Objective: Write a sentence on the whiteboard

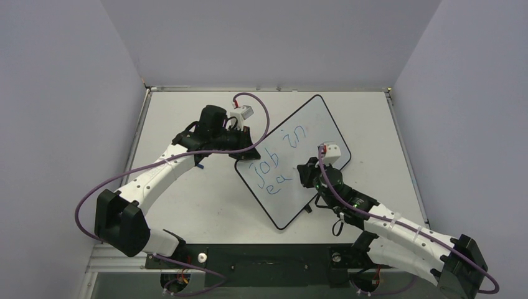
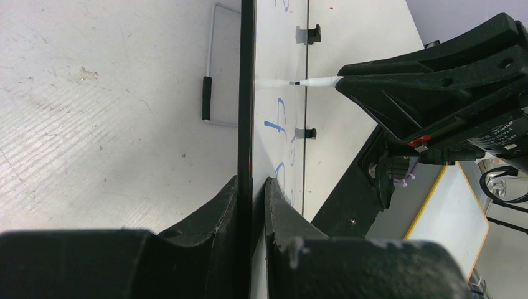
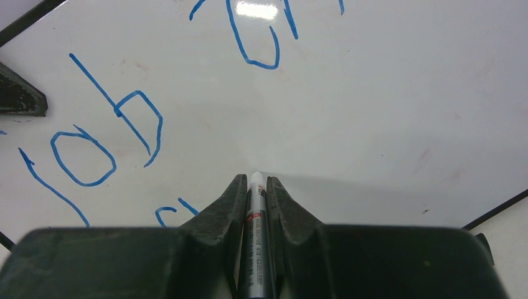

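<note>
The whiteboard (image 1: 314, 124) is held up at a tilt over the table, turned like a diamond, right of centre. Blue lettering, the sentence (image 1: 280, 152), reads "job in" with "ea" started on the line below. My left gripper (image 1: 245, 148) is shut on the board's upper-left edge; in the left wrist view its jaws (image 2: 252, 187) pinch the black border seen edge-on. My right gripper (image 1: 307, 175) hovers over the board's lower middle, shut on a silver marker (image 3: 255, 215). The marker's tip (image 2: 295, 83) meets the white surface (image 2: 280, 62), mirrored in it. The letters "job" (image 3: 106, 134) lie left of the right gripper (image 3: 255, 185).
A small dark cap-like piece (image 2: 207, 98) lies on the tabletop left of the board's edge. Black feet (image 2: 309, 34) stick out from the board's far side. Purple cables (image 1: 261, 118) loop over both arms. Grey walls enclose the table (image 1: 187, 199) on three sides.
</note>
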### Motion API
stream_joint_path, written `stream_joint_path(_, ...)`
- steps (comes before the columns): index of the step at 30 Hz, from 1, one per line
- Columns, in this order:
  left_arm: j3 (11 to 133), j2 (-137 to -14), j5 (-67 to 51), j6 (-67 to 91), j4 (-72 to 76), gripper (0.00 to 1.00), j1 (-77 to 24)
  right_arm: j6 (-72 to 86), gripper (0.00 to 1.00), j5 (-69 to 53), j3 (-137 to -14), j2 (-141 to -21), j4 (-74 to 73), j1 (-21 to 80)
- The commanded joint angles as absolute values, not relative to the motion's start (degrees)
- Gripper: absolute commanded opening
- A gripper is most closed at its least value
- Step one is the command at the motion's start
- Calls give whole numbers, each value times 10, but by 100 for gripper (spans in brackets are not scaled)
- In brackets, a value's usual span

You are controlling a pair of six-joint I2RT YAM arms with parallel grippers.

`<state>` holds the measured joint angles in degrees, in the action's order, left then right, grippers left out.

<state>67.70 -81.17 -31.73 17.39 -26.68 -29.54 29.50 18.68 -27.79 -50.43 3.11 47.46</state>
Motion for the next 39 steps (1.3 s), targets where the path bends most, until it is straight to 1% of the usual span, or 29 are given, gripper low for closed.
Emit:
stream_joint_path(1,662,-804,-246,123,-291,0,-299,291,0,182,-304,-514,62,470)
stream_joint_path(14,663,-805,-246,123,-292,0,-299,303,0,153,-291,-524,77,469)
stream_joint_path(39,663,-805,-243,123,-293,0,-299,309,0,125,-254,-491,67,470)
